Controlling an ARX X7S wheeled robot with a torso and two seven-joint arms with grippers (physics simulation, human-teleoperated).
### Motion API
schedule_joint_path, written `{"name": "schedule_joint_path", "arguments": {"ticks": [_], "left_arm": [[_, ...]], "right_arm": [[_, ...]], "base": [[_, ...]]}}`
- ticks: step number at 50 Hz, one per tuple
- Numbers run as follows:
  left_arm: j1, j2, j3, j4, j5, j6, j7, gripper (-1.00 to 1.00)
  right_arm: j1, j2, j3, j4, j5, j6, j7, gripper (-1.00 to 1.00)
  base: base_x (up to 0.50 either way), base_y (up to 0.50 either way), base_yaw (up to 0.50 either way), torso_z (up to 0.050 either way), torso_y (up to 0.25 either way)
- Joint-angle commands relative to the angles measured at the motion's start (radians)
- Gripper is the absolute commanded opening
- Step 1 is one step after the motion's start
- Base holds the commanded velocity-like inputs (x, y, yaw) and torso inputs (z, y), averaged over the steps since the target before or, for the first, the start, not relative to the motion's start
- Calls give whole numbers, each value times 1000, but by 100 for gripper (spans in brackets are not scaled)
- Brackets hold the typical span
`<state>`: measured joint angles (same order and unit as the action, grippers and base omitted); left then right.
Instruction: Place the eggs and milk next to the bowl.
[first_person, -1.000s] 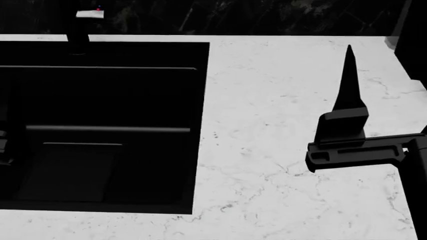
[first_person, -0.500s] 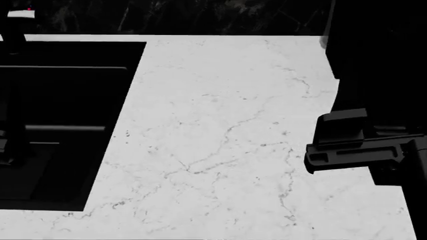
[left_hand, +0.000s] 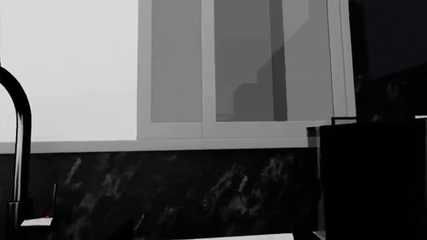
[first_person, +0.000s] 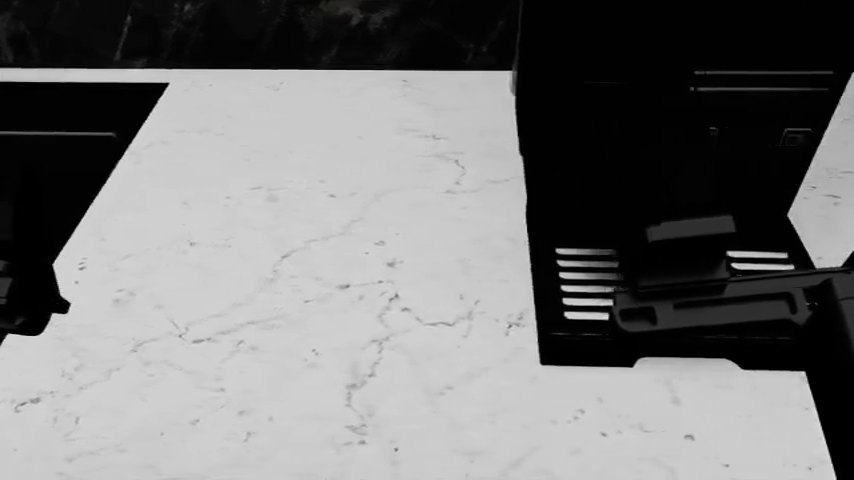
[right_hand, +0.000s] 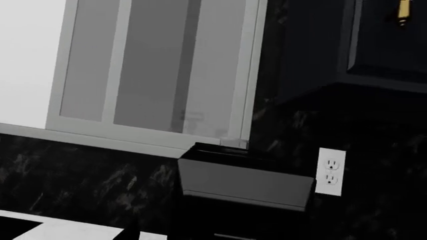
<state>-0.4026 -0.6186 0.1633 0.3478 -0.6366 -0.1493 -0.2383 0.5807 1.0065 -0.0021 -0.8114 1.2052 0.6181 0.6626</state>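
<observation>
Eggs, milk and bowl are nowhere in your views. Your whole body has moved right: the sink (first_person: 67, 150) slides to the left edge, a black appliance (first_person: 641, 180) enters upper right. Jaw states: cannot tell. Keep searching.

The robot's right arm (first_person: 727, 305) is a matte black, blocky, box-shaped link with a long recessed slot along its side and a smaller slanted black block on top. At nine o'clock, a black left-arm fragment (first_person: 27, 295) shows.
</observation>
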Motion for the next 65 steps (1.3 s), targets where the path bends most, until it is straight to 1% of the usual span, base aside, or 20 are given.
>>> {"name": "schedule_joint_path", "arguments": {"ticks": [1, 6, 33, 45, 52, 60, 65], "left_arm": [[1, 18, -27, 7, 8, -13, 22, 100], [1, 18, -27, 1, 10, -9, 24, 100], [9, 20, -26, -8, 14, 4, 26, 100], [10, 18, -28, -7, 13, 2, 23, 100], [12, 16, -28, -3, 12, 0, 20, 100], [14, 19, -24, -7, 15, 3, 22, 100], [11, 20, -21, -10, 16, 3, 23, 100]], "right_arm": [[22, -18, 10, 0, -8, 9, -24, 100], [41, -17, 4, 0, 1, 17, -20, 100], [30, -10, 7, -8, 5, 15, -16, 100], [46, -29, -26, 8, -14, 22, -32, 100], [42, -32, -31, 12, -20, 22, -33, 100], [11, -23, -6, 6, -10, 9, -22, 100], [5, -19, 2, 5, -5, 6, -20, 100]], "base": [[-1, -500, 0, 0, 0], [-1, -500, 0, 0, 0], [-1, -500, 0, 0, 0], [-1, -494, 0, 0, 0], [0, 0, 0, 0, 0], [0, 0, 0, 0, 0], [252, -2, 0, 0, 0]]}}
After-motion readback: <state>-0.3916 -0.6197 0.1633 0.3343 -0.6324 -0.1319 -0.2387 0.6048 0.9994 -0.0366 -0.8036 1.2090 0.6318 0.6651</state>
